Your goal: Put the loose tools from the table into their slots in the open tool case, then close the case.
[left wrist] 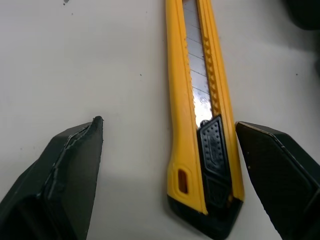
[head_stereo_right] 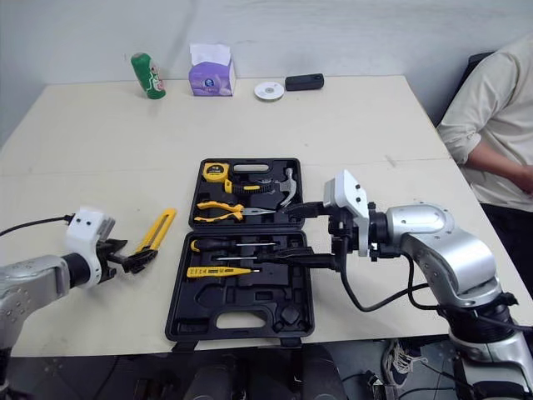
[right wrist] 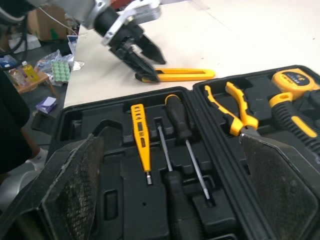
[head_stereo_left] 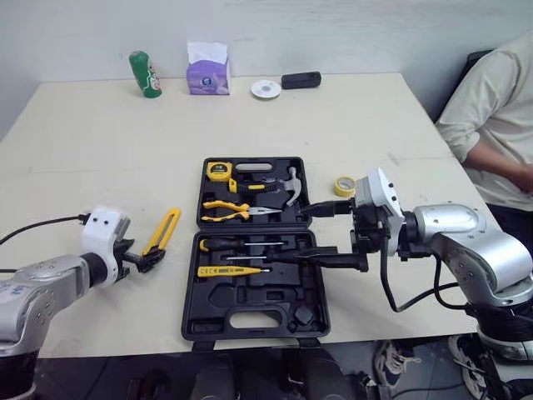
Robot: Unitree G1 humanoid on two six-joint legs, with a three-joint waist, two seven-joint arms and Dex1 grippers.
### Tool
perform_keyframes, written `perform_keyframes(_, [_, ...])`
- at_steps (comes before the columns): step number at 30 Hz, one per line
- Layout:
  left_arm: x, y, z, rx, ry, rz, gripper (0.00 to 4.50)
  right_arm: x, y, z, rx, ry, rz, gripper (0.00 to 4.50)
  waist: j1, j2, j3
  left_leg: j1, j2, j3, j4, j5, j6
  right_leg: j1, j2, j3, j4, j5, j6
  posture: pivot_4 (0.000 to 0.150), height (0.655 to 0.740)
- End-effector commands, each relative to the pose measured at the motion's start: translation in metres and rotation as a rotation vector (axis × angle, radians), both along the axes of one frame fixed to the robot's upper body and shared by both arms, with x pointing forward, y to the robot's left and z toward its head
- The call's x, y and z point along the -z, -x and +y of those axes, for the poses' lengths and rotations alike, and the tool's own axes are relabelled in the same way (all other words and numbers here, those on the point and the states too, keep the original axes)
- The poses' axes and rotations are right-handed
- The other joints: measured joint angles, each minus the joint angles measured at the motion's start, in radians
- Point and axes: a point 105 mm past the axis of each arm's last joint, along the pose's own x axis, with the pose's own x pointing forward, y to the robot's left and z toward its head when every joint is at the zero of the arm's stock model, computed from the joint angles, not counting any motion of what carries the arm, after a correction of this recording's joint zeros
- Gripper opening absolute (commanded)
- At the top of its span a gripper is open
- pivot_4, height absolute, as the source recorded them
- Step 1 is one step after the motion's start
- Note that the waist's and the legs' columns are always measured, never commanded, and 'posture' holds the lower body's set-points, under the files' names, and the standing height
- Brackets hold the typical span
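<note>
Left end effector [head_stereo_left: 141, 260] wide open, astride butt of yellow knife [head_stereo_left: 163, 230] on bench [head_stereo_left: 100, 167], just left of open case [head_stereo_left: 250, 325]. Pick-up judged in hand; next: close squarely, lift, seat in empty slot.

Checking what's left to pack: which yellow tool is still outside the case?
The utility knife, on the table by the left gripper; the pliers, tape measure and tester sit in slots.

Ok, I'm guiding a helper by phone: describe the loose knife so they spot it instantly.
Find the open black tool case mid-table. Just left of it lies the utility knife, its black end between the left gripper's open fingers. It's the only long yellow tool outside the case.
</note>
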Motion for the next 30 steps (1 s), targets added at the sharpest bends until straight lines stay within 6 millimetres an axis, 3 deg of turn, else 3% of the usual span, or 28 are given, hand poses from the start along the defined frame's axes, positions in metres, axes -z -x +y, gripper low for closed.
perform_keyframes(1, [0.006, -0.003, -0.01, 0.053, 0.004, 0.015, 3.91, -0.012, 0.007, -0.002, 0.012, -0.018, -0.05, 4.5, 0.0, 0.0, 0.0, 0.0, 0.0, 0.0, 0.0, 0.0, -0.001, 0.0, 0.0, 0.0, 0.0, 0.0, 0.0, 0.15, 0.7252])
perform_keyframes(7, [0.01, -0.007, -0.018, 0.085, 0.025, 0.016, 1.34, -0.013, 0.009, -0.005, 0.039, -0.017, -0.052, 4.5, 0.006, 0.0, 0.0, 0.0, 0.0, 0.0, 0.0, 0.0, -0.001, 0.0, -0.001, 0.0, 0.0, 0.0, 0.0, 0.15, 0.7252])
perform_keyframes(10, [0.001, -0.012, -0.009, 0.044, 0.045, -0.024, 1.29, -0.014, 0.009, -0.007, 0.052, -0.015, -0.054, 4.5, 0.008, 0.0, 0.0, 0.0, 0.0, 0.0, 0.0, 0.0, 0.0, 0.0, -0.001, 0.0, 0.0, 0.0, 0.0, 0.15, 0.7252])
perform_keyframes(13, [-0.025, -0.014, -0.002, 0.046, 0.056, -0.103, 1.29, -0.015, 0.01, -0.009, 0.059, -0.014, -0.057, 4.5, 0.011, 0.0, 0.0, 0.0, 0.0, 0.0, 0.0, 0.001, 0.0, 0.0, 0.0, 0.0, 0.001, 0.0, 0.0, 0.15, 0.7252])
perform_keyframes(15, [-0.044, -0.01, -0.007, 0.13, 0.028, -0.151, 1.29, -0.017, 0.009, -0.009, 0.062, -0.016, -0.059, 4.5, 0.007, -0.001, 0.0, 0.0, 0.0, 0.0, 0.0, 0.001, 0.0, 0.0, 0.0, 0.0, 0.0, 0.0, 0.0, 0.15, 0.7252])
perform_keyframes(22, [-0.081, 0.02, -0.064, 0.576, -0.013, -0.152, 1.29, -0.024, 0.018, -0.01, 0.026, -0.018, -0.062, 4.5, -0.001, -0.001, 0.001, -0.002, 0.0, 0.0, 0.0, 0.0, 0.001, -0.001, 0.0, -0.001, -0.002, 0.0, 0.0, 0.15, 0.7252])
perform_keyframes(26, [-0.076, 0.04, -0.104, 0.874, -0.027, -0.079, 1.29, -0.025, 0.025, -0.011, 0.011, -0.005, -0.059, 4.5, 0.001, 0.0, 0.001, -0.002, 0.0, 0.0, -0.001, 0.0, 0.0, -0.001, 0.0, -0.001, -0.002, 0.0, 0.0, 0.15, 0.7252])
perform_keyframes(30, [-0.065, 0.052, -0.129, 1.06, -0.024, 0.007, 1.29, -0.018, 0.033, -0.015, 0.01, 0.035, -0.029, 4.5, 0.0, 0.0, 0.001, -0.002, 0.0, 0.0, 0.0, 0.001, 0.0, -0.001, 0.001, -0.001, -0.002, 0.0, 0.0, 0.15, 0.7252])
